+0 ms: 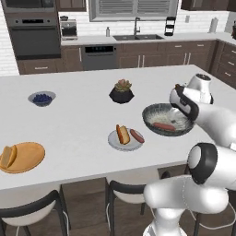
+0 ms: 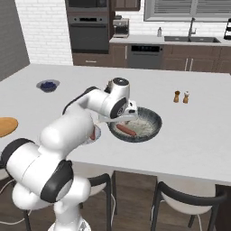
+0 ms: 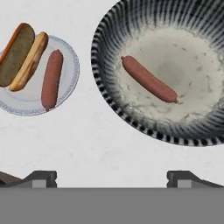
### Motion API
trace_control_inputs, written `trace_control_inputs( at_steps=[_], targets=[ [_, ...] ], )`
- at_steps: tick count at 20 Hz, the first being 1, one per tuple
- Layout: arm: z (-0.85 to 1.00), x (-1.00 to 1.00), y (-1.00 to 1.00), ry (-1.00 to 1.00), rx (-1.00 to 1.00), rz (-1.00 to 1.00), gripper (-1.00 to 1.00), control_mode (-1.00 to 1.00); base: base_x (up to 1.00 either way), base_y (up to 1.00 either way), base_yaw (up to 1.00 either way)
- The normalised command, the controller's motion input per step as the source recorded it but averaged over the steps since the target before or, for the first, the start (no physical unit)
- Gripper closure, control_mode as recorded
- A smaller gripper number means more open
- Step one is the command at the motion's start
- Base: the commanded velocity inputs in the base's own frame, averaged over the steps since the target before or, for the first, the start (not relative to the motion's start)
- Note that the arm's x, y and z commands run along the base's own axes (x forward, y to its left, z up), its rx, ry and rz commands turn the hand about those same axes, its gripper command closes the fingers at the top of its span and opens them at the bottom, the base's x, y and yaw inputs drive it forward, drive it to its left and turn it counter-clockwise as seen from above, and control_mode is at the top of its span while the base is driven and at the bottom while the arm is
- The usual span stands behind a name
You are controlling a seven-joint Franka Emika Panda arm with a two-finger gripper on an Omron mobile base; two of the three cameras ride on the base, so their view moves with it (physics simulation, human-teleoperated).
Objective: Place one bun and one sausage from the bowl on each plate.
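The dark grey bowl [image 3: 103, 65] holds one reddish sausage [image 3: 149, 79] on its pale speckled floor. Left of it in the hand view, the light grey plate [image 3: 26, 108] carries a split bun [image 3: 24, 54] and a second sausage [image 3: 51, 78]. My gripper [image 3: 113, 178] hangs open above the counter just short of the bowl, with nothing between its fingers. In the left base view the hand [image 1: 183, 107] hovers over the bowl [image 1: 152, 111]. Far left there, the orange-tan plate [image 1: 32, 154] carries one bun [image 1: 8, 156].
A black plant pot [image 1: 121, 92] stands behind the grey plate [image 1: 115, 142], and a small bowl of blue berries [image 1: 42, 98] sits at the far left. Two shakers [image 2: 181, 96] stand right of the bowl. Chairs [image 1: 32, 212] line the counter's near edge.
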Motion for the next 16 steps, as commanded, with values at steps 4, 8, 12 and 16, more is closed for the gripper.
trace_control_inputs(
  at_steps=[4,8,12,16],
  targets=[
    [0.00,1.00,0.00,0.01,0.00,0.15,-1.00,-1.00,0.00,0.00,0.00],
    [-0.27,0.76,0.00,0.00,0.00,0.17,-1.00,-1.00,0.00,0.00,0.00],
    [-0.65,0.58,-0.08,0.02,0.00,0.19,-1.00,-1.00,0.00,0.00,0.00],
    [-0.85,0.42,-0.33,0.13,0.00,0.21,-1.00,-1.00,0.00,0.00,0.00]
  ],
)
